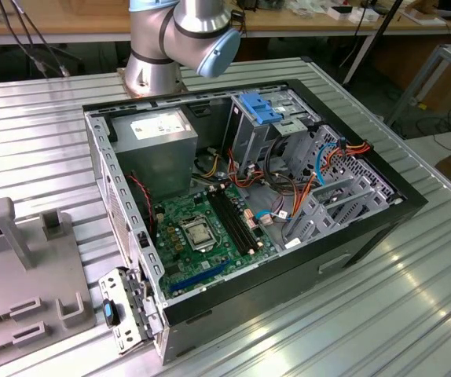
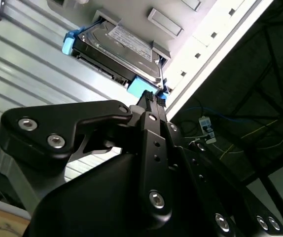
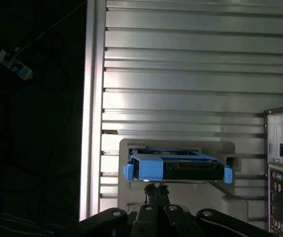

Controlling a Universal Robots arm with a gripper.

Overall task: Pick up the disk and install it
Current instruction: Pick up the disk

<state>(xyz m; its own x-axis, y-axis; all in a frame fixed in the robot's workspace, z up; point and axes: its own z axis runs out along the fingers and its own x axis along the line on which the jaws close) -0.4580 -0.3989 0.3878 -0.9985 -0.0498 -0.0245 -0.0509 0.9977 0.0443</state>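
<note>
The disk [image 3: 176,168] is a dark grey drive in bright blue rails. It stands on edge in a slot of a pale grey holder [image 3: 210,148] on the ribbed metal table. In the second wrist view the disk [image 2: 117,47] shows its labelled face and a blue rail end. My gripper [image 3: 157,190] is shut, its black fingertips [image 2: 150,101] pressed together right at the disk's blue rail. I cannot tell whether they touch it. Nothing shows between the fingers.
The open computer case [image 1: 343,236] lies in the middle of the table, with a green motherboard [image 1: 202,228] and a metal drive cage with blue clips [image 1: 261,110]. The grey holder [image 1: 21,267] sits at the exterior view's left. The arm's base [image 1: 159,55] is behind the case.
</note>
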